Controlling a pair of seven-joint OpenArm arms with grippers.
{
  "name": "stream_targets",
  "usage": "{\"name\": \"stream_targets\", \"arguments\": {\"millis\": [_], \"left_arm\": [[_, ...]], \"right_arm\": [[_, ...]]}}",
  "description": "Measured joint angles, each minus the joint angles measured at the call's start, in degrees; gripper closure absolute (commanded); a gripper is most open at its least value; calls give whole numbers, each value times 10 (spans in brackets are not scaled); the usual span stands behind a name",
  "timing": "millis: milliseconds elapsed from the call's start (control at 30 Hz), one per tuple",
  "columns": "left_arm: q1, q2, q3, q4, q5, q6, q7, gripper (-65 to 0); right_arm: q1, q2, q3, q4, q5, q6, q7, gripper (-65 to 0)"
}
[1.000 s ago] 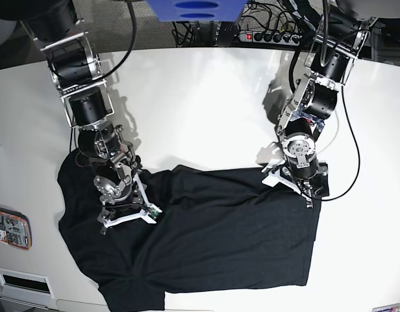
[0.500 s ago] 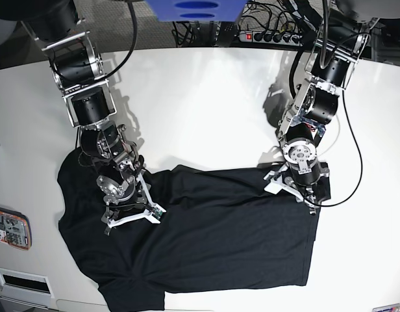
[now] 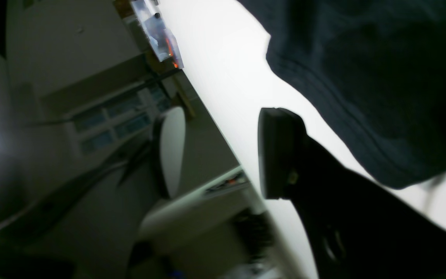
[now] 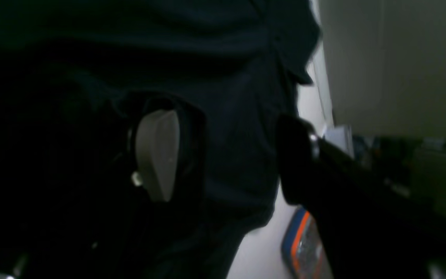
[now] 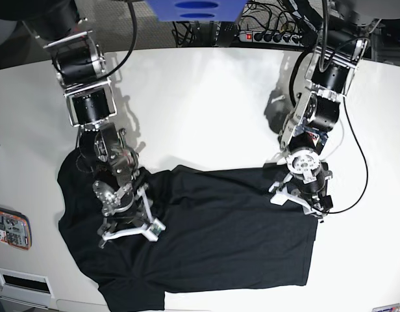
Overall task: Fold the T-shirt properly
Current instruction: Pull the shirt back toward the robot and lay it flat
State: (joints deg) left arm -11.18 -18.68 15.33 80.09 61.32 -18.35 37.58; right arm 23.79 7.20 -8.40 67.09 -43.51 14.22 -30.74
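1. T-shirt [image 5: 206, 227] lying flat on table [image 5: 200, 104].
2. Left gripper [image 5: 297, 198] opening since earlier frame, jaws apart, letting hem go.
3. Right gripper [image 5: 127, 229] rising a little over shirt, jaws spread, gripping nothing.

The base view looks straight down from high above the white worktop [image 5: 206, 104], taking in both arms. Each wrist view sits close behind its jaws, low and tilted, sharing the black T-shirt [image 5: 226, 234] with it.

Plain black T-shirt [image 5: 219, 227] on white table [image 5: 200, 104]; black arms, white-edged claws; blue panel [image 5: 195, 9].
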Motion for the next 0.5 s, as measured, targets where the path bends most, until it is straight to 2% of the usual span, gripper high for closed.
{"name": "stream_targets", "arguments": {"millis": [100,167,300,400,467,500], "left_arm": [[-1,45,-59,24,-19,4,-7,-294],[-4,59,-76,25,-21,3,-9,-294],[1,55,-82,25,-22,2,-2,-294],[25,56,-87,45,-29,2,-2,-294],[52,57,-88,76,-65,3,-1,-294],[67,57,-94,96,-102,1,-1,-294]], "right_arm": [[10,-10,41,23,45,-3,11,-382],[16,-8,52,15,71,-9,10,-382],[7,-1,22,-60,55,-4,-1,-382],[-11,-9,19,-45,54,6,-4,-382],[-5,-10,31,-4,58,7,2,-382],[2,-10,43,15,71,1,5,-382]]}}
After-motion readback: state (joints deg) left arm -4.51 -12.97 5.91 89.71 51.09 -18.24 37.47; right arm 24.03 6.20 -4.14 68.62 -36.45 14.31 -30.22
